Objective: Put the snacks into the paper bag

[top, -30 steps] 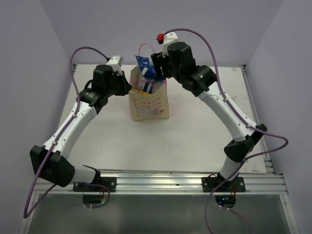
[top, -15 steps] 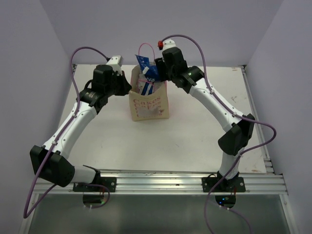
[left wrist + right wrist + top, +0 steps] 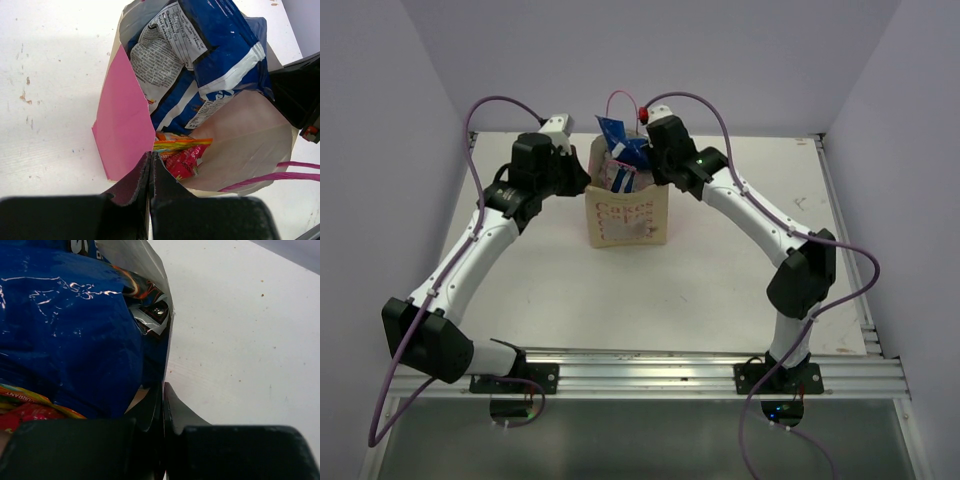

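Worktop: I have a white worktop point(image 3: 720, 280) in the top view, with both arms reaching in to one spot near its back.

Bag: a small upright tan kraft paper bag point(image 3: 627, 215) with pink side panels point(image 3: 122, 115) and pink lettering on its front stands between the two grippers, mouth open.

Handles: I see thin pink cord handles. One loop point(image 3: 618, 98) stands above the far rim. Another strand point(image 3: 280, 175) lies across the near rim in the left wrist view.

Blue packet: a long blue-and-white foil snack bag point(image 3: 620, 140) point(image 3: 210, 60) point(image 3: 65, 330) sits in the paper bag. Its upper end sticks out above the rim and leans toward the left arm's side.

Orange packet: an orange-yellow foil packet point(image 3: 180, 142) point(image 3: 30, 395) lies low inside the bag, partly under the blue one.

Red packet: a red foil packet point(image 3: 185, 162) point(image 3: 25, 420) lies touching the orange one, also down inside. I cannot read its label.

Left gripper: the left gripper point(image 3: 584, 183) point(image 3: 151, 157) has its fingers pressed together with no gap. It is pinching the bag's left rim where the pink side panel comes to a point.

Right gripper: the right gripper point(image 3: 655, 170) point(image 3: 163, 387) has closed to a hairline. The bag's thin pale wall runs down into it at the right rim, hard against the blue packet.
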Available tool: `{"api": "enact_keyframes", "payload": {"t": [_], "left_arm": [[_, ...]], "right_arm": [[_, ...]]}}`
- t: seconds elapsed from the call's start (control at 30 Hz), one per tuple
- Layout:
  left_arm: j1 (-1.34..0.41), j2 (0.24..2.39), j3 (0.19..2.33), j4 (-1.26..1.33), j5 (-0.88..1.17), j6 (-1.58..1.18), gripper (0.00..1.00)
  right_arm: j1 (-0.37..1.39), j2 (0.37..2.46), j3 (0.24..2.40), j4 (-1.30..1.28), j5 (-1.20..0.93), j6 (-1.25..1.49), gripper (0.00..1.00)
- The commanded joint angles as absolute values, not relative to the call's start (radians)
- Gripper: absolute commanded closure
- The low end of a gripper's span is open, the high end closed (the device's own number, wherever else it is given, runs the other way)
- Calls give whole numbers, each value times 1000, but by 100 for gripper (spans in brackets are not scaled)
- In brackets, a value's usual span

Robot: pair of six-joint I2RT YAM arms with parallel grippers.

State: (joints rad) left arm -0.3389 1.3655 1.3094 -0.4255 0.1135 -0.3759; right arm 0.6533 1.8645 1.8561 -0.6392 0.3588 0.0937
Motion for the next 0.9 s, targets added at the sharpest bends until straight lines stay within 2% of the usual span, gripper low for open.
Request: {"api": "enact_keyframes", "payload": {"t": [0.0, 0.13, 0.33, 0.53, 0.87], "left_arm": [[-334, 1368, 1328, -397, 98, -374, 100], [-336, 1325, 1387, -458, 5, -377, 100], [-348, 1133, 1410, -558, -129, -449, 100], [-350, 970, 1322, -606, -111, -532, 100], [-356, 822, 1062, -637, 83, -656, 100]], "right_arm": [[649, 1853, 1885, -686, 304, 107, 100], [658, 1815, 1988, -813, 275, 107, 100], [752, 1700, 2126, -1017, 371, 121, 100], [847, 1565, 2025, -1107, 436, 224, 100], [946, 1428, 1843, -1155, 474, 379, 100]]}}
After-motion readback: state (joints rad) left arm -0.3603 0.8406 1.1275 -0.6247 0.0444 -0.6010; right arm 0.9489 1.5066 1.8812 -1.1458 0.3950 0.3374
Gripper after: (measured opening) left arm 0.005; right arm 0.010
